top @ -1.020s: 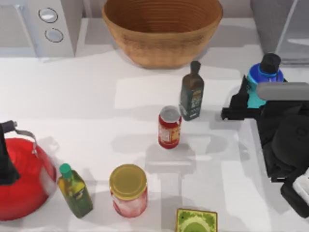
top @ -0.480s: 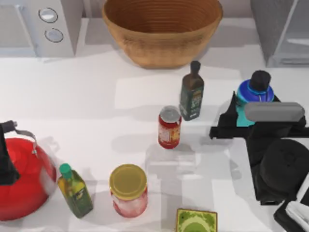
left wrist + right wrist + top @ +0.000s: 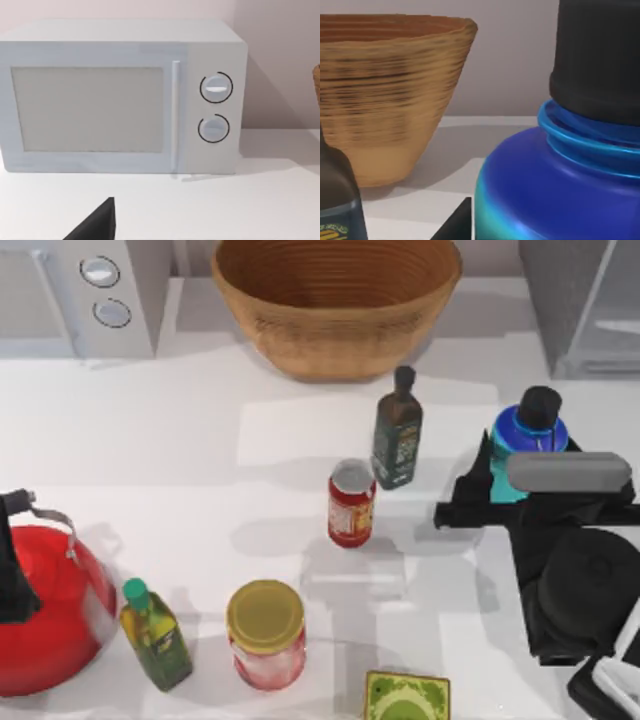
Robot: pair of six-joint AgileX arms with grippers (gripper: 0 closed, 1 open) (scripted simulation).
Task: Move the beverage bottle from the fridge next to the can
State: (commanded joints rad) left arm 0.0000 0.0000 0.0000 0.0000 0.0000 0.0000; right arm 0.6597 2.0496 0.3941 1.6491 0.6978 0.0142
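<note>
right claw point(image 3: 487, 490) clamped on beverage bottle point(image 3: 527, 432) | near counter's point(image 3: 180, 460) right edge | well right of can point(image 3: 351, 503) | left claw state unclear

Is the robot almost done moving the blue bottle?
Partly. The beverage bottle is already out of the fridge, held at the right gripper on the table's right side. Left to do: carry it over beside the can, which stands well to its left, and let go.

3 bottles stand on the table: a teal flask point(image 3: 528, 435), a dark green bottle point(image 3: 397, 439) and an olive bottle point(image 3: 155, 634). Also 1 can point(image 3: 351, 503), 1 jar point(image 3: 266, 634), 1 basket point(image 3: 336, 300), 1 kettle point(image 3: 45, 610), 1 microwave point(image 3: 122, 95), 1 fridge point(image 3: 585, 305), 1 green box point(image 3: 406, 698).
</note>
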